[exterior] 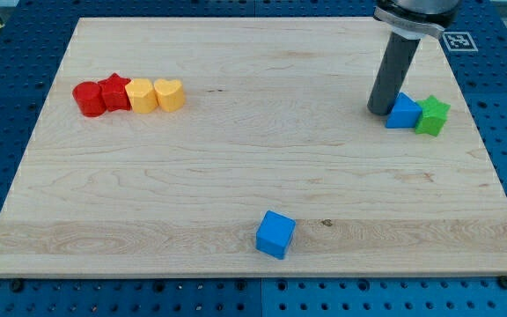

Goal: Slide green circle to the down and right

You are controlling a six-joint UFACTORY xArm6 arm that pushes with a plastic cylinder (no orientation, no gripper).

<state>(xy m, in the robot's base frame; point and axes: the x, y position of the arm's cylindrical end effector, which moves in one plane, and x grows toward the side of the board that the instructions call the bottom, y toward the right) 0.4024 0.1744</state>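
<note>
At the view's left of your wooden board (236,150) sit a red cylinder block (87,99), red star block (113,92), yellow hexagon block (141,95) and yellow heart block (170,93), touching in a row. Bottom centre lies a blue cube (276,234). At upper right, my tip (379,110) touches a blue triangular block (402,112) beside a green star block (432,115); you'll see no green circle.

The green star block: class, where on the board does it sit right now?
The green star block sits near the view's right edge, in the upper part of the wooden board, touching the blue block on its left, beyond which my tip rests.
</note>
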